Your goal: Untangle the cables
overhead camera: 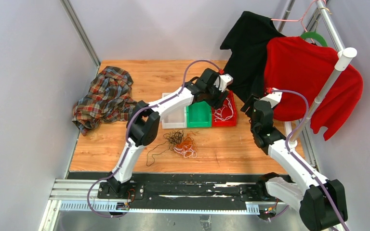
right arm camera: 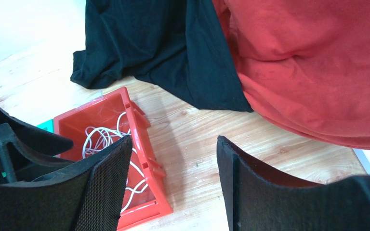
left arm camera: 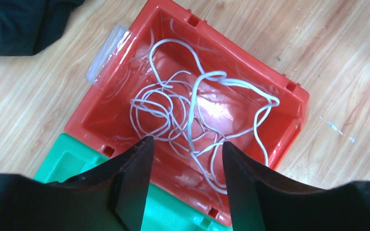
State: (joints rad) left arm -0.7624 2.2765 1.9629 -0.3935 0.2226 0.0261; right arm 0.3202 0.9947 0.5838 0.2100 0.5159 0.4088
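The white cable [left arm camera: 192,110] lay in loose loops on the floor of the red bin [left arm camera: 289,91], fully inside the walls as far as I could see. The rest of the cables sat as a small tangle [overhead camera: 182,142] of black, orange and a bit of white on the table [overhead camera: 96,161], near side of the bins and roughly mid-table. The left gripper [left arm camera: 185,143] hung right over the red bin with its jaws apart and nothing between them. A couple of loops ran behind the fingertips [left arm camera: 142,149] in the wrist view, so I honestly couldn't tell if one was touching. My read: the white one was sorted and the clump was next. To do it well, I'd lift the left arm straight up so no loop snags and gets dragged out, then grab one colour by an outer loop while the other arm pins the clump. The right gripper [right arm camera: 172,139] was also spread wide and empty, hovering just right of the red bin. A green bin [overhead camera: 199,115] and a white bin [overhead camera: 173,120] sat in a row to the left. A black garment [overhead camera: 248,43] and a red garment [overhead camera: 308,77] hung close at far right, crowding the right arm. A plaid shirt [overhead camera: 105,96] lay well off at far left.
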